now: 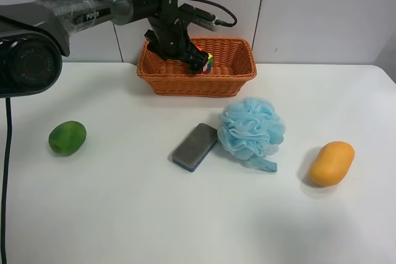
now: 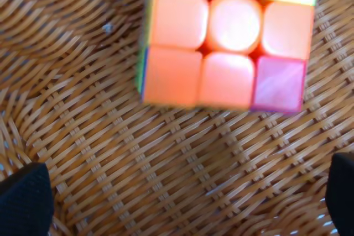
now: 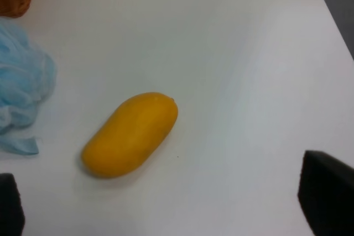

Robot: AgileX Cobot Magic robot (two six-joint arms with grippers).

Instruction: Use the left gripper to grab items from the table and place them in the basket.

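Left arm [image 1: 93, 7] black-and-grey, forearm marked PIPER, runs from upper left of exterior high frame to upper centre; wrist bent downward, left gripper [image 1: 199, 61] pointing down. Left wrist view: its black fingertips [image 2: 25, 203] in lower corners, jaws spread wide. Right gripper [image 3: 166, 203]: black fingertips [image 3: 326, 197] at lower corners of right wrist view, jaws wide apart

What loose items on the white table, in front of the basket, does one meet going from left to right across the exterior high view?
green oval fruit → grey-blue flat sponge block → light-blue mesh bath pouf → orange-yellow mango
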